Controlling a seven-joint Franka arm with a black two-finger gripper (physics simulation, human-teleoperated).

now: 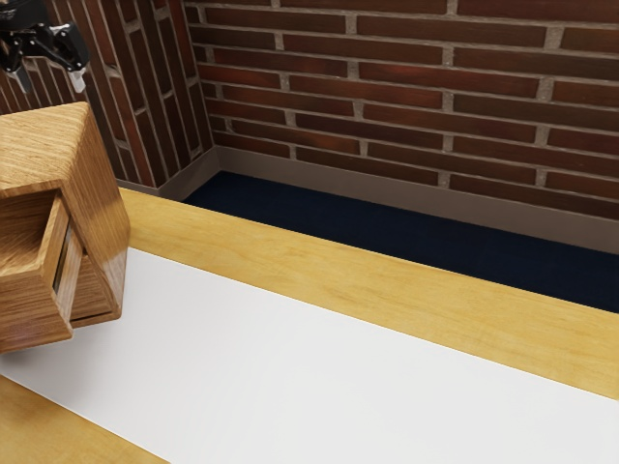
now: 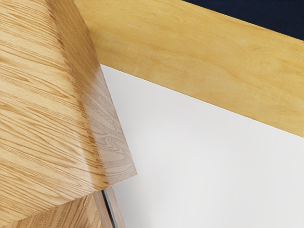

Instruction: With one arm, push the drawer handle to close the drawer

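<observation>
One drawer front point(image 1: 29, 311), exterior view.

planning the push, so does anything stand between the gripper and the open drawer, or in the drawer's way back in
The cabinet body does: the gripper, jaws open, hangs higher than its top, while the drawer sticks out low at its front. Nothing visible blocks the drawer's slide back in.
</observation>
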